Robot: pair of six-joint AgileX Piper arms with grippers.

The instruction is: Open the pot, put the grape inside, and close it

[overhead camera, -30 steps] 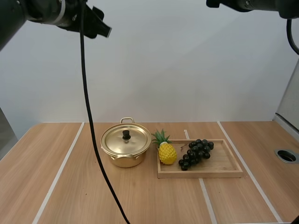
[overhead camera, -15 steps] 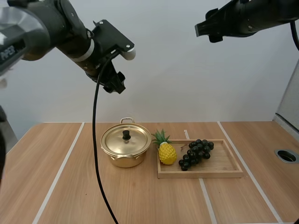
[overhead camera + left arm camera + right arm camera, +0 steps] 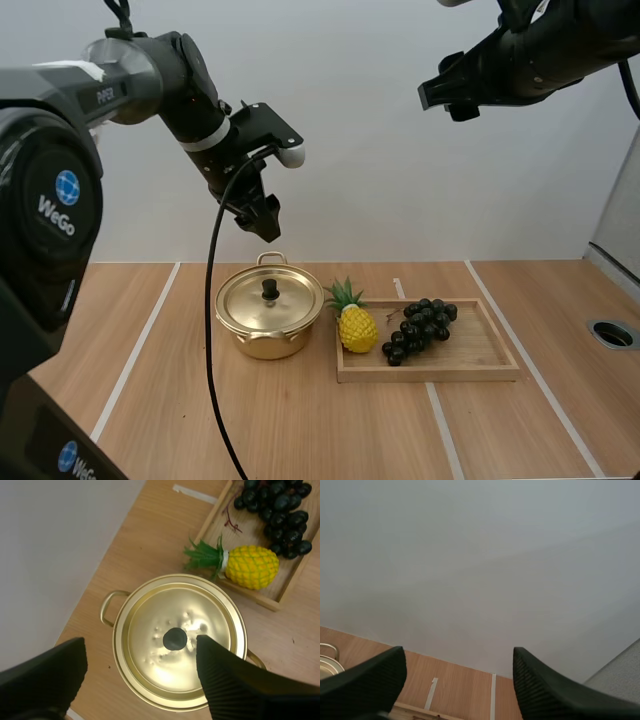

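Observation:
A golden pot point(image 3: 268, 322) with its lid on and a black knob point(image 3: 270, 289) stands on the table. Right of it, a dark bunch of grapes point(image 3: 420, 325) lies in a wooden tray point(image 3: 485, 358). My left gripper point(image 3: 264, 222) hangs above the pot, pointing down. In the left wrist view it point(image 3: 141, 642) is open, its fingers on either side of the lid point(image 3: 165, 605) and knob point(image 3: 175, 638) far below, with the grapes point(image 3: 280, 505) beyond. My right gripper point(image 3: 441, 96) is high up above the tray; in the right wrist view it point(image 3: 458, 652) is open and holds nothing.
A toy pineapple point(image 3: 355, 325) lies at the tray's left end, between the pot and the grapes, seen too in the left wrist view as the pineapple point(image 3: 250, 566) on the tray's rim point(image 3: 260, 599). White tape lines cross the wooden table point(image 3: 150, 420). A round hole point(image 3: 613, 333) sits at the far right.
My left arm has swung down from the upper left until its gripper hangs over the pot. My right arm has dropped. Pot, grapes and tray have not moved.

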